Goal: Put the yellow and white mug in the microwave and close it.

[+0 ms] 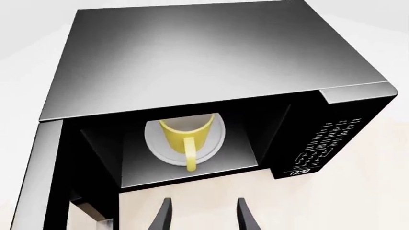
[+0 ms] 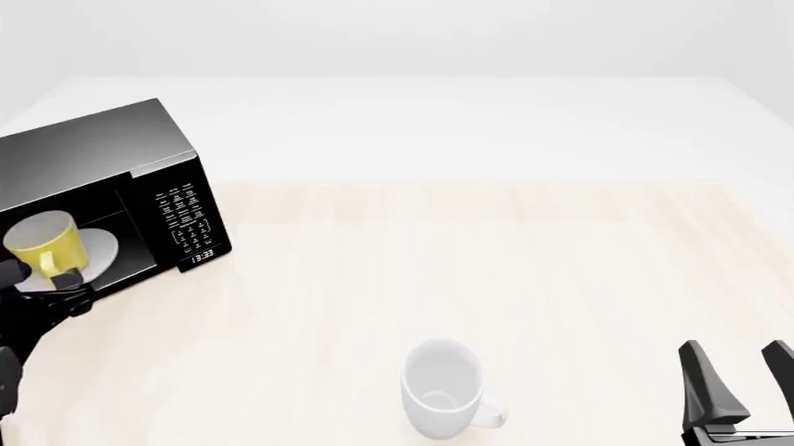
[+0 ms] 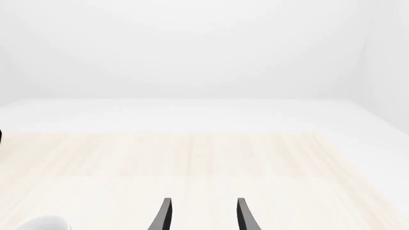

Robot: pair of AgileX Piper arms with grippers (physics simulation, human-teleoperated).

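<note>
Right gripper (image 2: 742,381) nearest, at front view's lower right corner: two dark fingers (image 2: 707,381) spread apart, nothing between them, hovering over the table (image 2: 522,279). Same in right wrist view: fingertips parted over bare light wood, gripper (image 3: 202,213) empty. Sliver of white mug (image 3: 45,224) at that view's corner.

White mug (image 2: 443,387) upright on the table near the front edge, a little left of the right gripper and apart from it, handle pointing toward the right arm's side. Interior white, looks empty.

Left gripper (image 1: 202,213) released too: both fingers visible in left wrist view with a clear gap, gripping nothing, sitting just outside the microwave's opening. In front view only a dark bit of the left arm (image 2: 37,297) shows at the left edge, partly cut off, right in front of the cavity.

Microwave (image 2: 112,149) at far left of the table, black, angled, partly out of frame. Door (image 1: 38,177) swung open on its hinge side. Keypad (image 2: 184,216) and clock display (image 2: 203,254) on the right panel.

Yellow and white mug (image 1: 187,132) inside the cavity, upright on the round white plate (image 1: 216,141), handle facing out toward the opening. No gripper touching it.

Beyond: plain white surface and backdrop.
</note>
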